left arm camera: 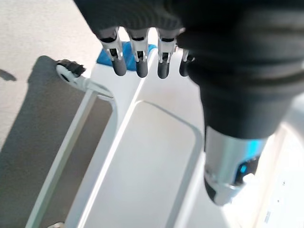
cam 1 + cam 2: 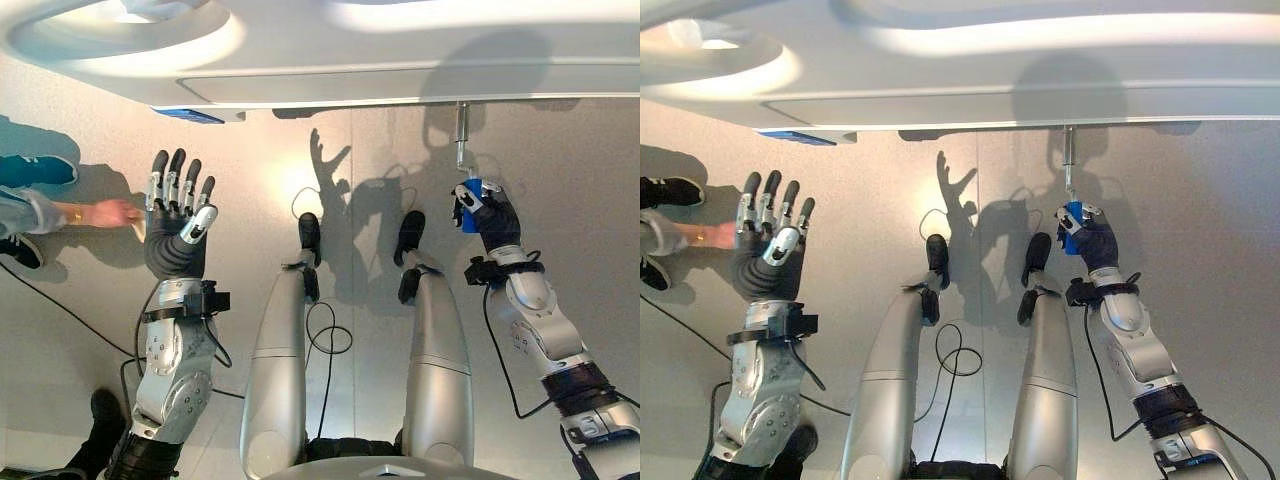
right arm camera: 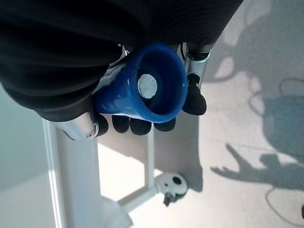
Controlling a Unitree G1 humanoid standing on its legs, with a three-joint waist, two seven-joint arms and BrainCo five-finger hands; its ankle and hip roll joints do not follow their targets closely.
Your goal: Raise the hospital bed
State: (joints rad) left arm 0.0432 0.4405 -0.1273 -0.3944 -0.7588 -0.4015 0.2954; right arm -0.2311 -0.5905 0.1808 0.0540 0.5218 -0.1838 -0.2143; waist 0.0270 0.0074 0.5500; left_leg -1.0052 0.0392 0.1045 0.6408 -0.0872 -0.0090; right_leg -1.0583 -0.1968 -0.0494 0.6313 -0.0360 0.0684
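Your right hand (image 2: 487, 214) is clenched on the blue crank handle (image 3: 142, 90) under the hospital bed (image 2: 400, 50) at far right, left hand (image 2: 175, 225) idle with straight fingers, so cranking looks underway; next, turn it steadily without slipping.

Pale grey floor (image 2: 590, 200) (hard shadows).

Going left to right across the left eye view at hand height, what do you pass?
Person's hand → left hand, open, fingers straight → right hand, curled round the blue crank handle below the hospital bed.
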